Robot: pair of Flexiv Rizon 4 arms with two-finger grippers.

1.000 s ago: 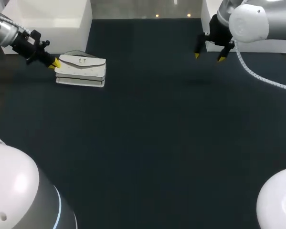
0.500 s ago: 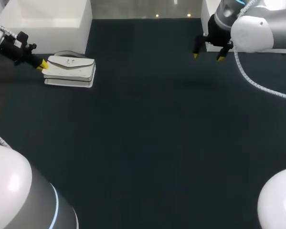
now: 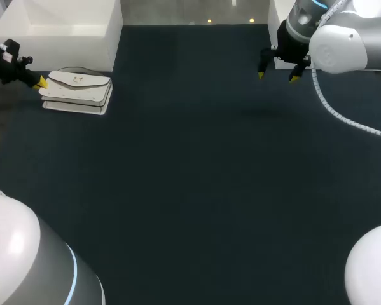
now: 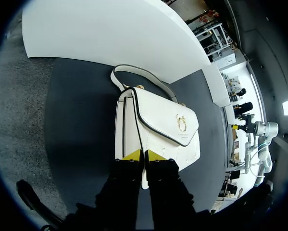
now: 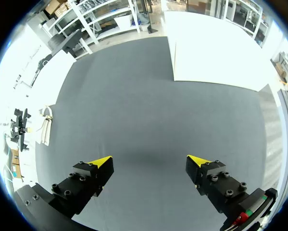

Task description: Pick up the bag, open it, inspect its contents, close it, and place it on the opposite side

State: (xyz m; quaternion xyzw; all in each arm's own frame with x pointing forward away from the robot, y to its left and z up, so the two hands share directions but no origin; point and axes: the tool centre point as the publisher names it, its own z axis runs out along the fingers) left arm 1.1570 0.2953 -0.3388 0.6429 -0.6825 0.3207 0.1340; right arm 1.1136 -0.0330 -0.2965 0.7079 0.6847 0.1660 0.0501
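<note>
From above, the white bag [image 3: 76,92] lies flat at the far left of the desk [image 3: 196,178] with its flap down. The left jaws are at its left end, and the right jaws hang spread wide over the far right corner, well apart from it. I'd judge this to be the setting-down on the left side. The thing to do is stop short of the desk's edge, let the bag rest with its full weight, then release and back straight out so the flap isn't tugged. At the left wrist, the jaws are clenched on the bag's [image 4: 158,130] thin end edge, the yellow tips nearly together with a sliver of white between them. The gold clasp [image 4: 181,122] faces up and the strap [image 4: 134,77] curls beyond. At the right wrist, the jaws are released and hold nothing, with the bag [image 5: 45,126] small and far off to one side. Against a second ago, bag and left jaws have slid together toward the left edge, while the right arm has hardly shifted.
</note>
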